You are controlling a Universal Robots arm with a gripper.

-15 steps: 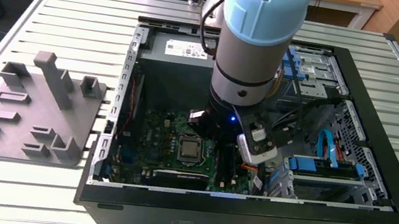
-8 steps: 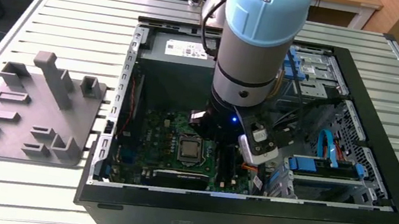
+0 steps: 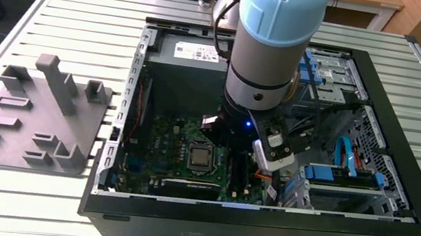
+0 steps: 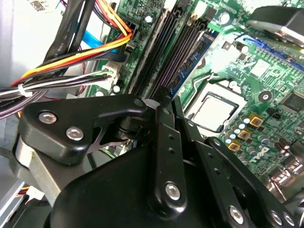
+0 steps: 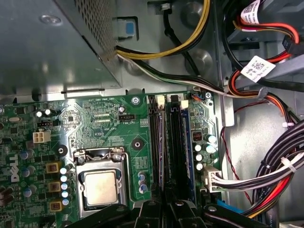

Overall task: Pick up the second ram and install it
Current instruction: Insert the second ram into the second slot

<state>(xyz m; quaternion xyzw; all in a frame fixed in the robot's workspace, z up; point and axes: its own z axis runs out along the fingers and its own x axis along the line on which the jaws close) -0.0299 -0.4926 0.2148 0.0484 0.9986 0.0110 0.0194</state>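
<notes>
My gripper is down inside the open computer case, over the memory slots of the green motherboard. Its black fingers stand nearly together, a narrow gap between the tips. A thin stick seen edge-on, the second ram, stands in the slot in line with that gap and runs in between the fingertips. Two slots over, a blue board edge stands in another slot, also seen as a blue strip. The arm hides only the far part of the slots in the exterior view.
The processor socket lies close beside the slots. Bundled cables run along the other side, and a metal power supply box is beyond. A grey tray with upright posts stands outside the case at the exterior view's left.
</notes>
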